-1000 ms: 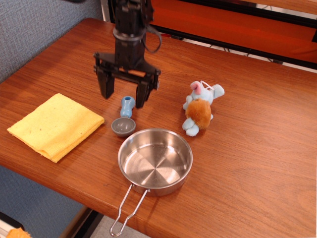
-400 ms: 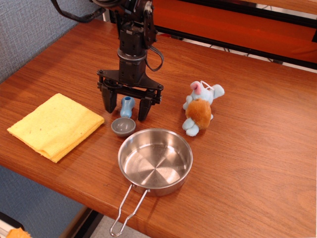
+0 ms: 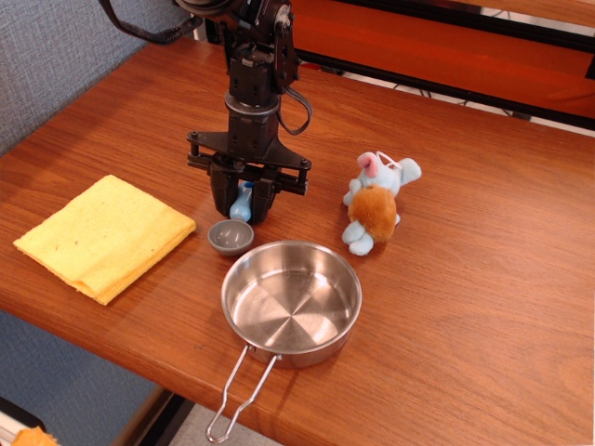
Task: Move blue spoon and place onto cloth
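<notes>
The blue spoon [image 3: 234,230] lies on the wooden table [image 3: 483,242], its grey bowl toward the front and its short light-blue handle pointing back. My black gripper [image 3: 243,206] has come straight down and its fingers are closed on the spoon's handle, at table level. The folded yellow cloth [image 3: 104,235] lies flat at the left, about a finger's width from the spoon. Most of the handle shows between the fingers.
A steel pan [image 3: 291,301] with a wire handle stands just in front of the spoon, right of it. A light-blue plush toy [image 3: 375,203] with a brown belly lies to the right of the gripper. The table's front edge runs close below the cloth and pan.
The gripper came down over the spoon's handle with its fingers wide apart, then closed them on the handle. The spoon, cloth, pan and toy have not moved.
</notes>
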Robot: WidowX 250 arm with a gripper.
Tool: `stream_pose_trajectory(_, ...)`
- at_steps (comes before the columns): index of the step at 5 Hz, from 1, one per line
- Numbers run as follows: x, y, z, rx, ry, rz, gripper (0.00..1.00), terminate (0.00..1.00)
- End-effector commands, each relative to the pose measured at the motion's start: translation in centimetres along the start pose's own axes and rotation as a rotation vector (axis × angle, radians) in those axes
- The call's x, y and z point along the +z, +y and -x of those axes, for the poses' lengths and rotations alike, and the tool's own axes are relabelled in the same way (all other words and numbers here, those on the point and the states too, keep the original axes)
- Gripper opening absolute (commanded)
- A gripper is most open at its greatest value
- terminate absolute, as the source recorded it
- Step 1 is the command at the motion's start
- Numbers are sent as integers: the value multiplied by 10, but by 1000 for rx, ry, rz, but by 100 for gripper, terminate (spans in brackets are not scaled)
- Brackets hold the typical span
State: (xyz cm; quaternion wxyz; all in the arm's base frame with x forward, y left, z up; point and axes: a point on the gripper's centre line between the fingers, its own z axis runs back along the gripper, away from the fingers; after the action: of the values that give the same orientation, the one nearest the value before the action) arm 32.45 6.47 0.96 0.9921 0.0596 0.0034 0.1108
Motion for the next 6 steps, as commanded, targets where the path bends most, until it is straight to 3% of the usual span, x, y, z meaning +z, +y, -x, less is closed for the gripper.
stream_pose_trajectory(1,31,-3,-3,-50,-22,8,0,0)
stream_pose_trajectory(2,50,13,2,-56,-17,-46,0,0)
stream_pose_trajectory(3,68,41,16,14,-53,-45,0,0)
stream_pose_trajectory(5,46,112,41,218,-3,-81,0,0)
stream_pose_trajectory(6,30,123,47,283,-4,-84,0,0)
